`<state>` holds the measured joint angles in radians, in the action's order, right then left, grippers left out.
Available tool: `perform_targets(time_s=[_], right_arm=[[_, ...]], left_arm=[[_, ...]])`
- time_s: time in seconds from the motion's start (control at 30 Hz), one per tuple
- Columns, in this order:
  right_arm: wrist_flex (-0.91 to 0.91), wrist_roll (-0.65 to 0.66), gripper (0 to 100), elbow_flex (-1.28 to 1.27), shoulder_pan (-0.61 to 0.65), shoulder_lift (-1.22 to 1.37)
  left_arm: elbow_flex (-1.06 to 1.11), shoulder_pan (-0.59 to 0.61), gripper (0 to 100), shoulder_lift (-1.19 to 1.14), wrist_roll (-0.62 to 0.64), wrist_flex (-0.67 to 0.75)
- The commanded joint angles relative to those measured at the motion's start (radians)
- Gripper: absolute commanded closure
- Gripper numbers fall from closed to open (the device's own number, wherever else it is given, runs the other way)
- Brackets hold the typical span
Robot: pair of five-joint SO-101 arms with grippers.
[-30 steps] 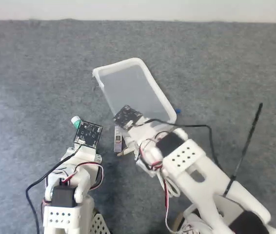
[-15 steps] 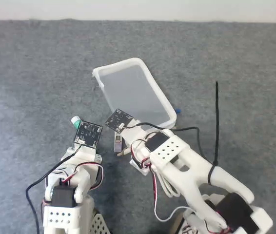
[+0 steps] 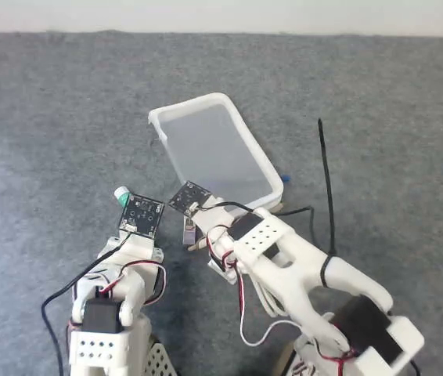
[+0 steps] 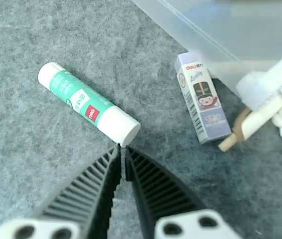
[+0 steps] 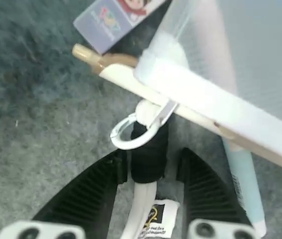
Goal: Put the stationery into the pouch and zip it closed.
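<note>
Since a second ago the right arm [image 3: 284, 251] has lowered toward the counter, and its wrist still sits by the near corner of the pouch [image 3: 206, 145]. The thin black strap [image 3: 325, 172] standing off the right arm has swept over with it. The left arm has kept its place.

The translucent, white-rimmed pouch lies flat on the grey counter [image 3: 65, 117]. The stationery is all outside it:
- The green and white glue stick [image 4: 88, 107] lies on the counter, apart from the pouch.
- The sleeved eraser [image 4: 202, 97] lies just beside the pouch's near corner.
- The pencil [image 5: 88, 54] pokes its tan end out from under the pouch's white edge, close to the eraser.
- A pale blue pen [image 5: 240, 174] lies under that same edge.

The left end effector [image 4: 122, 149] has its jaws pressed together on nothing, with the tips just beside the glue stick's white end.

The right end effector [image 5: 151, 157] is spread and straddles a black tab [image 5: 148, 144]. That tab hangs from a metal ring [image 5: 131, 134] at the pouch's edge, and a gap shows on one side of it.
</note>
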<state>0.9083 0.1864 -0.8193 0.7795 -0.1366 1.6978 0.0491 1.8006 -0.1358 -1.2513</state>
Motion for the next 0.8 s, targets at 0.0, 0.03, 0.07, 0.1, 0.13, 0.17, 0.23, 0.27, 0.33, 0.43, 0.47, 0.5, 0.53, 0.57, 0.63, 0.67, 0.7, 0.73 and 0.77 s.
perform_targets(time_s=[0.0,0.03,0.07,0.1,0.13,0.17,0.23,0.27,0.33,0.43,0.47,0.5,0.53,0.57,0.63,0.67,0.7,0.73,0.77], right_arm=[[-0.013,-0.011,84.1,0.046,0.01,-0.004],[-0.015,-0.011,84.1,0.046,0.01,-0.004],[-0.015,-0.011,84.6,0.046,0.01,-0.004],[-0.015,-0.011,86.0,0.048,0.01,-0.004],[-0.016,-0.011,88.0,0.048,0.01,-0.002],[-0.024,-0.011,90.7,0.048,0.01,-0.002],[-0.033,-0.011,96.8,0.046,0.01,-0.002],[-0.031,-0.008,99.3,0.046,0.008,-0.002],[-0.022,-0.008,98.9,0.043,0.005,-0.013],[0.013,-0.011,99.2,0.043,-0.012,-0.041],[0.016,-0.011,99.2,0.041,-0.019,-0.058],[0.018,-0.011,99.2,0.035,-0.03,-0.077],[0.018,-0.011,99.2,0.026,-0.038,-0.101],[0.018,-0.011,99.2,0.017,-0.045,-0.128],[0.035,-0.011,99.2,0.0,-0.059,-0.189],[0.042,-0.011,99.2,-0.008,-0.061,-0.222],[0.051,-0.011,99.2,-0.017,-0.061,-0.254],[0.058,-0.011,99.2,-0.029,-0.061,-0.288],[0.059,-0.011,99.2,-0.041,-0.061,-0.323]], left_arm=[[-0.013,0.003,99,0.017,0.012,-0.011],[-0.013,0.003,99,0.017,0.012,-0.011],[-0.013,0.003,99,0.017,0.012,-0.011],[-0.013,0.003,99,0.017,0.012,-0.011],[-0.013,0.003,99,0.017,0.012,-0.011],[-0.013,0.003,99,0.017,0.012,-0.011],[-0.013,0.003,99,0.017,0.012,-0.011],[-0.013,0.003,99,0.017,0.012,-0.011],[-0.013,0.003,99,0.017,0.012,-0.011],[-0.013,0.003,99,0.017,0.012,-0.011],[-0.013,0.003,99,0.017,0.012,-0.011],[-0.013,0.003,99,0.017,0.012,-0.011],[-0.013,0.003,99,0.017,0.012,-0.011],[-0.013,0.003,99,0.017,0.012,-0.011],[-0.013,0.003,99,0.017,0.012,-0.011],[-0.013,0.003,99,0.017,0.012,-0.011],[-0.013,0.003,99,0.017,0.012,-0.011],[-0.013,0.003,99,0.017,0.012,-0.011],[-0.013,0.003,99,0.017,0.012,-0.011]])
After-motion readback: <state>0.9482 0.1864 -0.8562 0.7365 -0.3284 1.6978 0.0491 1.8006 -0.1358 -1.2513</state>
